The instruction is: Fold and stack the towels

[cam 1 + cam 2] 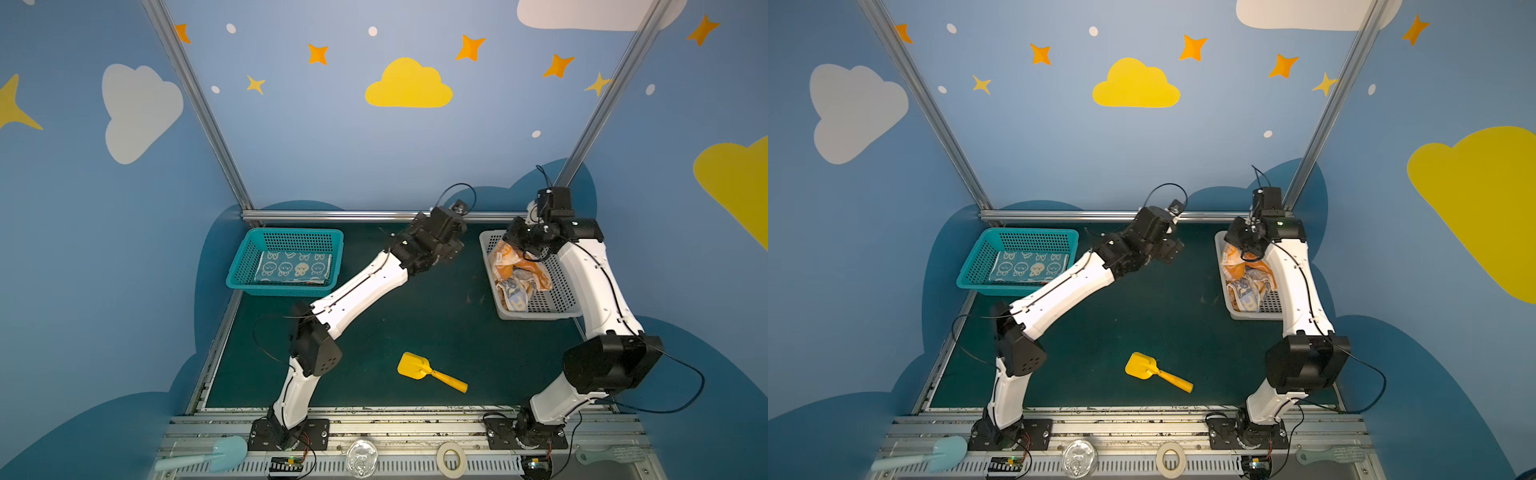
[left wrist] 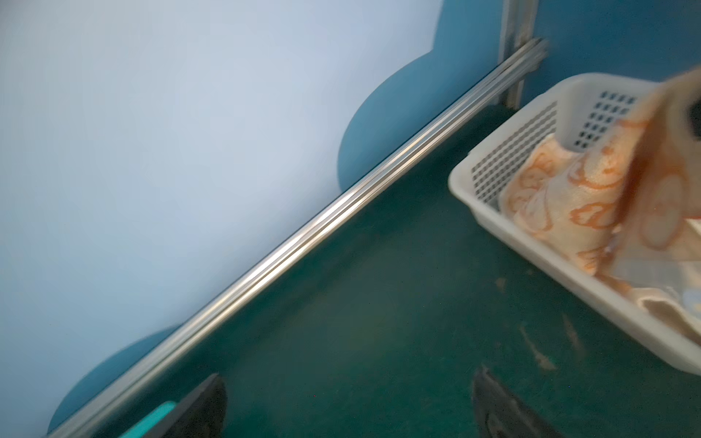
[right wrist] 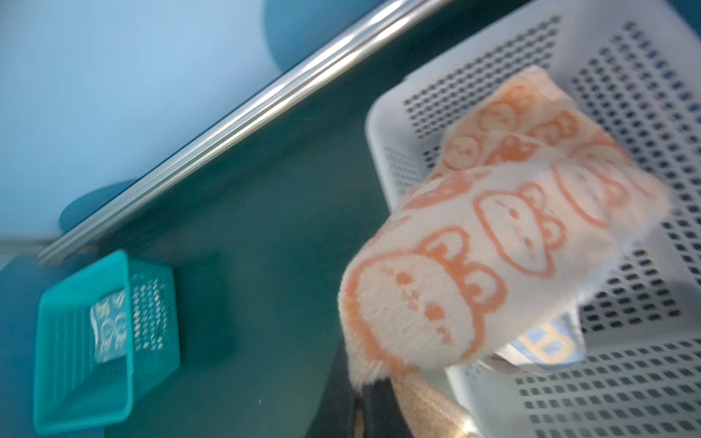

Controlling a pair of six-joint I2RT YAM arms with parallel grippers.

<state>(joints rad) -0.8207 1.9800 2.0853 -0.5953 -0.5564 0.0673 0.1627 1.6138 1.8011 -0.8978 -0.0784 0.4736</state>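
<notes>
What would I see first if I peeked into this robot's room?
The right gripper pinches an orange-and-cream rabbit towel over the white perforated plastic basket at the right back. A folded blue rabbit towel lies in the teal plastic basket at the left back, and a yellow toy shovel lies near the front.

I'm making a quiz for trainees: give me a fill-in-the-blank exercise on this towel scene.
1. The folded blue-and-cream rabbit-print towel lies in the perforated plastic basket coloured ___.
2. The right pincer is shut on a cream rabbit-print towel printed in ___.
3. The left pincer, jaws apart, holds ___.
Missing words: teal; orange; nothing.
</notes>
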